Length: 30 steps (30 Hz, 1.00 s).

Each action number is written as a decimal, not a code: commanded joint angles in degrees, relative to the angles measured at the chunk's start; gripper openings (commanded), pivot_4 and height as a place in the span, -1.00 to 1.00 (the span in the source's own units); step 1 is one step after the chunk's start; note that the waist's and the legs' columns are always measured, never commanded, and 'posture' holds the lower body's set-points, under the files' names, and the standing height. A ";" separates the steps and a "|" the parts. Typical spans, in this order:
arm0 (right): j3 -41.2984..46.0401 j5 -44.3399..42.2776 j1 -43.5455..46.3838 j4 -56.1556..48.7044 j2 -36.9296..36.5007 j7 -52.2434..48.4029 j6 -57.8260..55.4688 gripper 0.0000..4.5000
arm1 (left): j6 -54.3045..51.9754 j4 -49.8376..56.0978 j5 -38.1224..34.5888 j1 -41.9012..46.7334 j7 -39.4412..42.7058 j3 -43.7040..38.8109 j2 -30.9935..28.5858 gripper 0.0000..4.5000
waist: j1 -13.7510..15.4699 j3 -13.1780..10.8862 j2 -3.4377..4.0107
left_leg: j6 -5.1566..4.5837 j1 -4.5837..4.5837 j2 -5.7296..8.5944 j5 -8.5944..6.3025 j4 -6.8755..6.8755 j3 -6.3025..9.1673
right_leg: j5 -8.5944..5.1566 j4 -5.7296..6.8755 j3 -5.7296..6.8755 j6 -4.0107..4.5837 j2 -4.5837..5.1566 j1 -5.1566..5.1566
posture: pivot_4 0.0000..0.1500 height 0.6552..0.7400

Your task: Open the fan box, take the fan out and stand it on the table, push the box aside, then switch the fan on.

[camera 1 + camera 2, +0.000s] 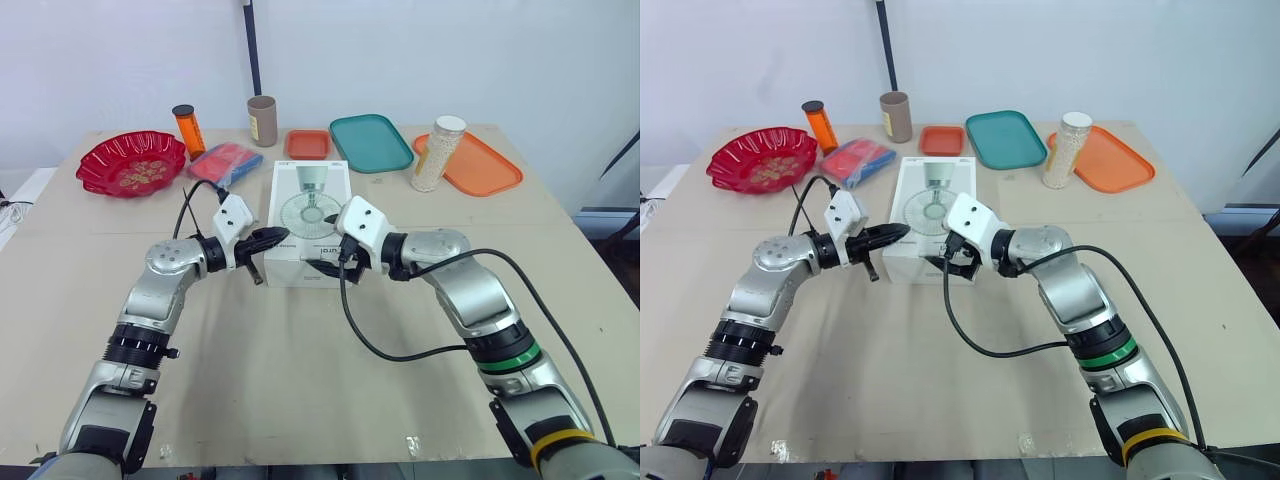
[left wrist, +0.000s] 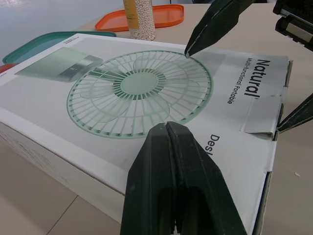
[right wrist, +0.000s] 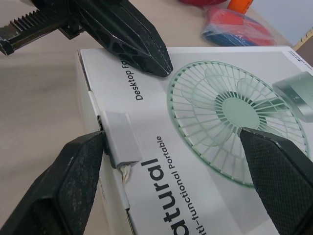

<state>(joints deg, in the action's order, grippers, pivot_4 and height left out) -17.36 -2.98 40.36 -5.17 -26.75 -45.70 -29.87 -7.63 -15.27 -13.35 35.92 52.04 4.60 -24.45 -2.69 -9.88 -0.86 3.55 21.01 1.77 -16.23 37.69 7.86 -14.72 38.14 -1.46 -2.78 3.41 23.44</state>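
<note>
The white fan box (image 1: 308, 200), printed with a green fan, lies flat at the table's middle. A strip of tape (image 3: 120, 139) closes the flap at its near end. My left gripper (image 1: 278, 237) is shut, with its tip (image 2: 167, 125) on the box top at the near left corner. My right gripper (image 1: 328, 262) is open at the box's near end. One of its fingers (image 3: 80, 181) stands beside the taped edge and the other (image 3: 279, 171) is over the printed fan. Nothing is held in either gripper.
Along the far side stand a red bowl (image 1: 130, 162), an orange bottle (image 1: 188, 128), a blue-and-red packet (image 1: 225, 162), a brown cylinder (image 1: 262, 120), a small orange tray (image 1: 307, 143), a teal tray (image 1: 370, 142), a jar of white beads (image 1: 438, 152) and an orange tray (image 1: 480, 165).
</note>
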 commanded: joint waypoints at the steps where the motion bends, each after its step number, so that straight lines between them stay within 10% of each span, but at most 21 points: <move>1: 3.09 -0.84 1.76 -0.50 0.28 1.15 -0.80 1.00 | -0.06 0.87 0.42 -0.71 0.01 0.05 -0.07 -0.96 | 0.00 0.00 0.00 | 0.00 0.00 0.00 0.00 0.00 0.00 | 0.00 0.00 0.00 0.00 0.00 0.00 | 1.00 1.00; 19: 9.75 -6.02 3.78 2.73 2.55 4.36 -4.55 1.00 | 0.22 1.17 1.07 -1.42 0.02 0.47 0.16 -0.96 | 0.00 0.02 0.02 | -0.01 0.00 0.00 -0.01 0.00 0.00 | 0.00 0.01 0.00 0.00 0.01 0.00 | 1.00 1.00; 30: 15.06 -19.23 -10.73 -13.01 -4.75 -6.89 -6.64 1.00 | -0.64 1.28 0.55 -1.07 2.08 -0.33 -1.84 -0.96 | 0.02 0.03 0.03 | -0.27 0.02 0.01 -0.15 0.01 0.01 | 0.00 0.00 0.01 0.00 0.01 -0.01 | 1.00 1.00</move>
<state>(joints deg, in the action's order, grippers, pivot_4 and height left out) -4.73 -18.88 31.15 -13.02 -29.94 -50.03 -37.51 -7.85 -13.94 -12.97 35.03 53.64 4.42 -25.69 -2.66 -9.85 -0.83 3.27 21.02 1.78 -16.38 37.72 7.88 -14.72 38.14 -1.45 -2.78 3.42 23.41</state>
